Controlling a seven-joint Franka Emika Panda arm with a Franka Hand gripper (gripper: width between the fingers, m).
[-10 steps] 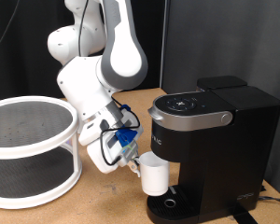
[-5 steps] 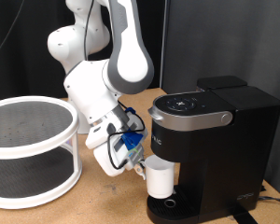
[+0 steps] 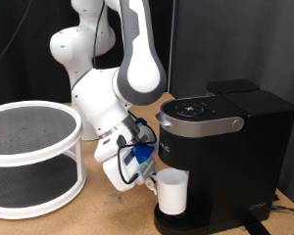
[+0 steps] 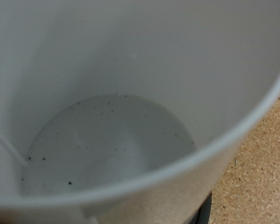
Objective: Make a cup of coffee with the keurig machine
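The white cup stands upright under the spout of the black keurig machine, just above its round drip tray. My gripper is at the cup's side towards the exterior view's left and is shut on the cup. The machine's silver-grey lid handle is down. In the wrist view the inside of the cup fills the picture; its bottom looks empty apart from small dark specks. My fingers do not show in the wrist view.
A white two-tier round rack stands on the wooden table at the exterior view's left. A black curtain hangs behind. A power cord lies at the machine's right.
My arm has carried the cup to the exterior view's right and slightly down, from beside the machine to under its spout over the drip tray.
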